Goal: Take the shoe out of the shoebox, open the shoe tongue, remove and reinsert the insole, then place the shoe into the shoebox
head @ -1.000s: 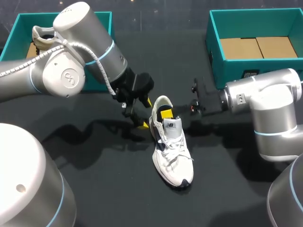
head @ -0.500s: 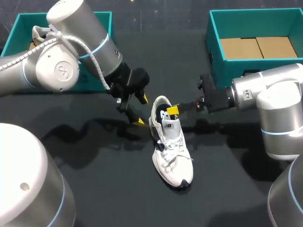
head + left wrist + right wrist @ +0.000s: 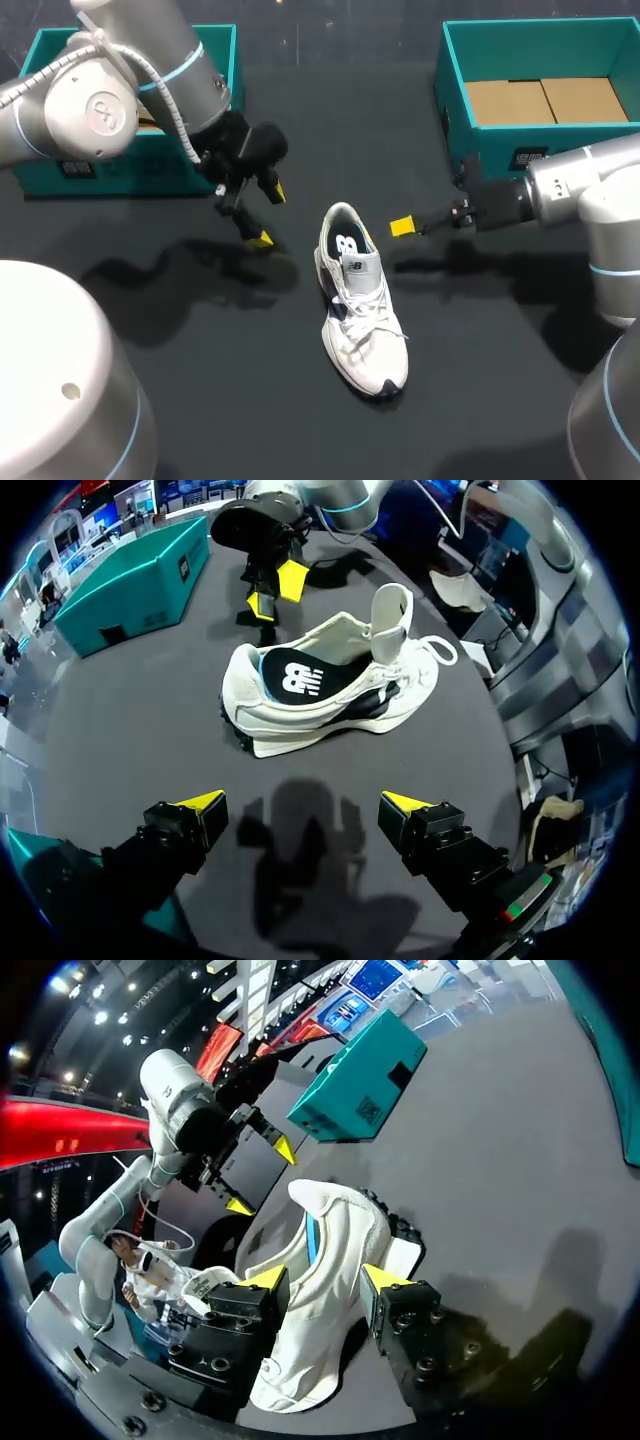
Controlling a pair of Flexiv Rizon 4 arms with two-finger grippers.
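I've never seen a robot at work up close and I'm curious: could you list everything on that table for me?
shoe: one, white with dark trim, middle of the table, tongue standing up
insole: one, dark with a white mark, inside the shoe
left shoebox: one, teal, far left corner, partly behind the arm
right shoebox: one, teal, far right corner
cardboard: brown, on the right shoebox's floor
table: one, black
left gripper: yellow tips, open, left of the heel, touching nothing
right gripper: yellow tips, open, right of the heel, apart from it

white cloth shoe point(image 3: 358, 300) on matt black table point(image 3: 240, 400).
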